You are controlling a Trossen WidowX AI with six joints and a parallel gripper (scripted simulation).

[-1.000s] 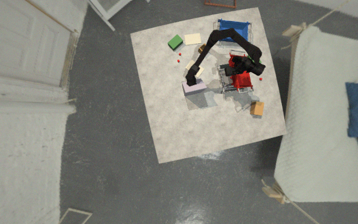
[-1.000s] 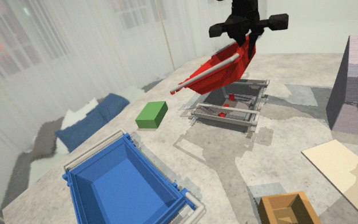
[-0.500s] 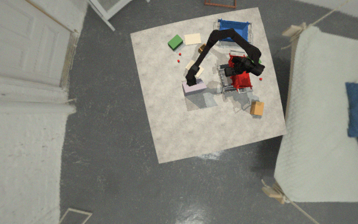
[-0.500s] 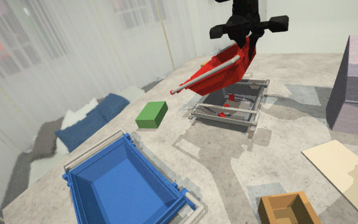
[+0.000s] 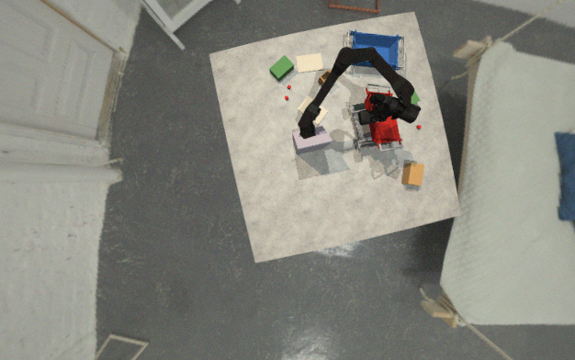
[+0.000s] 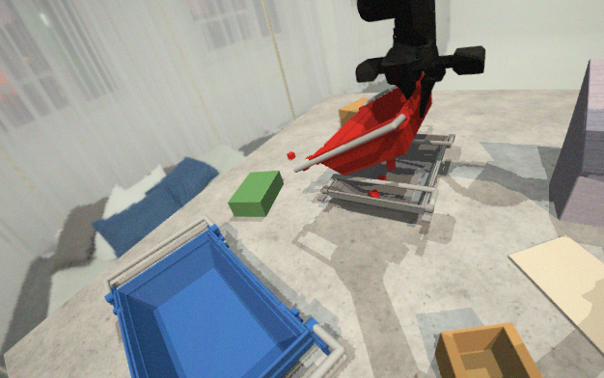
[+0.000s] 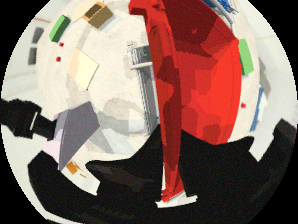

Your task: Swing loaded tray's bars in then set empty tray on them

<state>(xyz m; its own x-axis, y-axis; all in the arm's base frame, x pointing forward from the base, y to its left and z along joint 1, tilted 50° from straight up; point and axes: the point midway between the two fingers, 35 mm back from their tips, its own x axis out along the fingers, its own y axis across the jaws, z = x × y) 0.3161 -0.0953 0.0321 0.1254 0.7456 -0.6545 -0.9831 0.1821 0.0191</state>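
My gripper [image 6: 418,102] [image 7: 164,125] is shut on the long side wall of the empty red tray [image 5: 387,131] [image 6: 359,155] [image 7: 212,95]. It holds the tray in the air, steeply tilted, the gripped side high and the opposite side low. The tray hangs partly over the grey tray [image 5: 357,132] [image 6: 376,200] [image 7: 147,97], with a visible gap between them. Small red blocks [image 6: 374,194] lie in the grey tray. Its near bar [image 6: 392,184] appears to lie across the top; the far bar [image 6: 437,142] is partly hidden, so its exact position is unclear.
A blue tray [image 5: 377,45] [image 6: 207,309] stands at one side. A green block [image 5: 281,68] [image 6: 255,193], an orange block [image 5: 412,174], a brown open box [image 6: 482,354] and cream plates [image 5: 310,62] [image 6: 564,280] lie around. The arm's base stands on a lilac block [image 5: 314,141].
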